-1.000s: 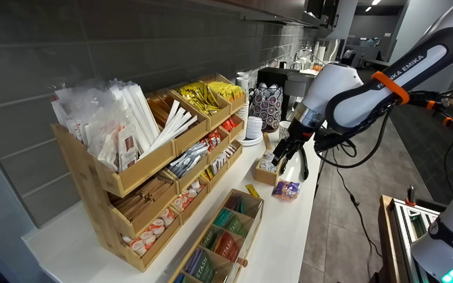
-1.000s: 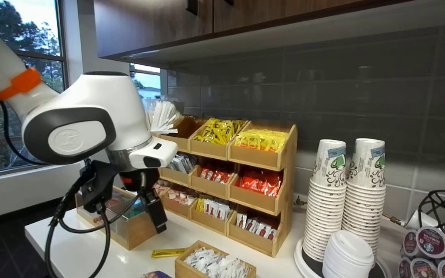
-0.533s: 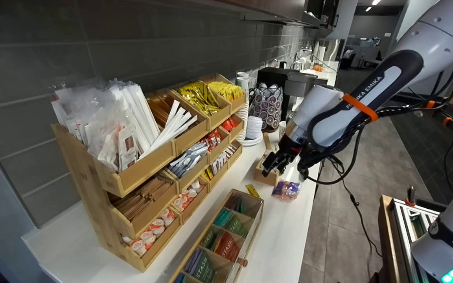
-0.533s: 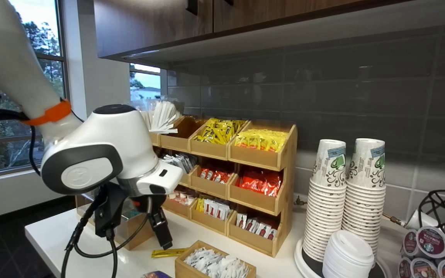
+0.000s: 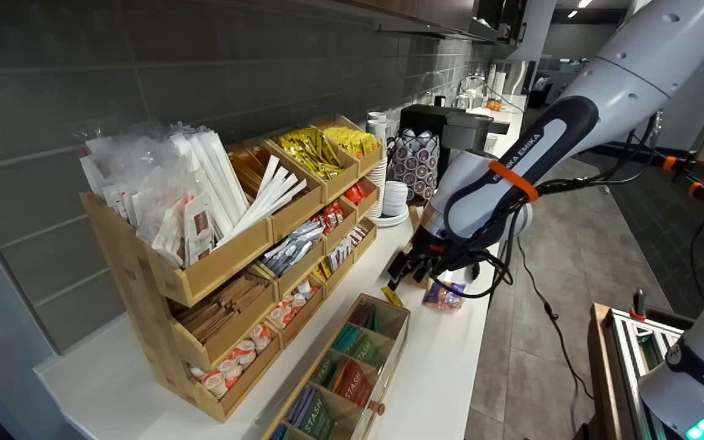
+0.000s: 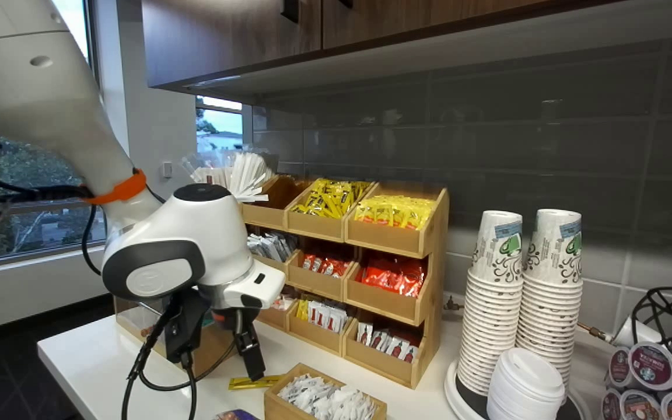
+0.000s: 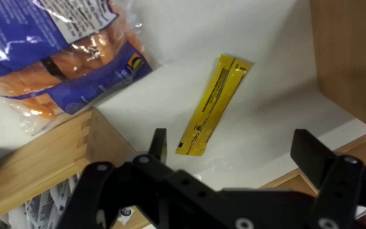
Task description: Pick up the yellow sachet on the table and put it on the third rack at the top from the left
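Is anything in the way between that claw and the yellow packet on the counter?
In the wrist view, nothing visible stands between the open gripper and the yellow sachet: the wooden box and plastic bag lie left of it, not over it.

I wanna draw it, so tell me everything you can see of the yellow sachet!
The yellow sachet is a slim packet, shiny like plastic, with straight ends, a lengthwise line and tiny dark print I can't read. It looks unopened. It lies flat, diagonal in the wrist view, near a wooden box of white packets; only the table seems to touch it.
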Tool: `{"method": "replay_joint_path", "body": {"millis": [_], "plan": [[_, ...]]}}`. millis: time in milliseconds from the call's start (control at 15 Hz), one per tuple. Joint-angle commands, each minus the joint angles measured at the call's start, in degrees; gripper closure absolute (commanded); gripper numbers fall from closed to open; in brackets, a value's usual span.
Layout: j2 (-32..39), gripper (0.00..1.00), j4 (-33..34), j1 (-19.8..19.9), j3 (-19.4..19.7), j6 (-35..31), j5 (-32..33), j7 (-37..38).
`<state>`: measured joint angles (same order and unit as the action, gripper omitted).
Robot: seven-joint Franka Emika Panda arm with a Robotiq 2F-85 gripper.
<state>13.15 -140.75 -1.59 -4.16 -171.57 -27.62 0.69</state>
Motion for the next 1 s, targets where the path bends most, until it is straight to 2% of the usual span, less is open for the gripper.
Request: {"method": "replay_joint_path", "body": {"millis": [0,333,400,467,600,667,867,933], "plan": [[5.4,0.0,4.2,1.4,-1.3,-1.4,-1.3,-1.9],[9.5,0.01,7.5,2.0,-2.0,-1.9,-1.1,-1.8],[10.1,0.14,8.1,2.0,-2.0,-1.8,-0.8,-1.6],[10.6,0.16,8.5,1.8,-1.9,-1.9,-0.6,-1.5],[11.6,0.3,9.4,1.6,-1.6,-1.7,-0.2,-1.3],[12.0,0.48,9.7,1.3,-1.2,-1.7,0.1,-1.2],[12.8,0.7,10.5,1.0,-0.5,-1.3,0.7,-0.8],[12.8,0.77,10.4,2.4,-1.5,-1.2,3.7,1.6]]}}
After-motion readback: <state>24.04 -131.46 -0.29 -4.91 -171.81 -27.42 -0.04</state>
